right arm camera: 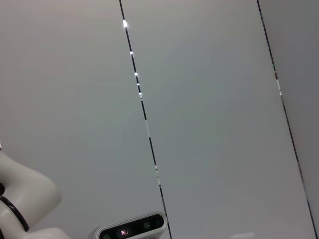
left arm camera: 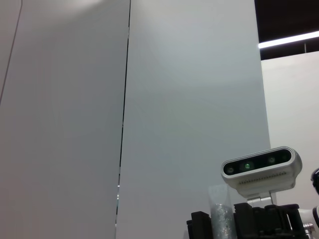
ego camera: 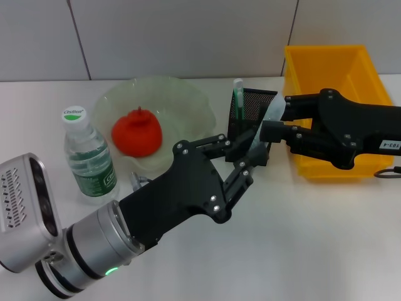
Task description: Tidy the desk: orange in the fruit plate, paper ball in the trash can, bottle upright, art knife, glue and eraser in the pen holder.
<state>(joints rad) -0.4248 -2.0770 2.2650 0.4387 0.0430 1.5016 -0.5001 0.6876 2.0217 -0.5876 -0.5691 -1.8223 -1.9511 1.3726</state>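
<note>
1. Head view, leftmost: bottle [ego camera: 89,156] stands upright; orange [ego camera: 137,132] sits in the fruit plate [ego camera: 188,100], both apparently done.
2. Centre: left gripper [ego camera: 241,157] holds a pale grey stick beside the pen holder [ego camera: 250,125]; glue [ego camera: 238,100] stands inside.
3. Right: right gripper [ego camera: 266,122] closes on the same pale grey stick [ego camera: 263,128] above the holder, beside the trash can [ego camera: 332,75].
4. Wrist views face the wall, omitting the desk.

Most of the left wrist view is a pale grey wall panel [left arm camera: 189,99] split by a thin dark vertical seam [left arm camera: 123,114]. Low at one corner sits a light grey camera housing [left arm camera: 261,168] (two small lenses glint green), mounted on black hardware [left arm camera: 259,221]. A glittery grey metallic stick [left arm camera: 221,214] stands upright against that hardware.
</note>
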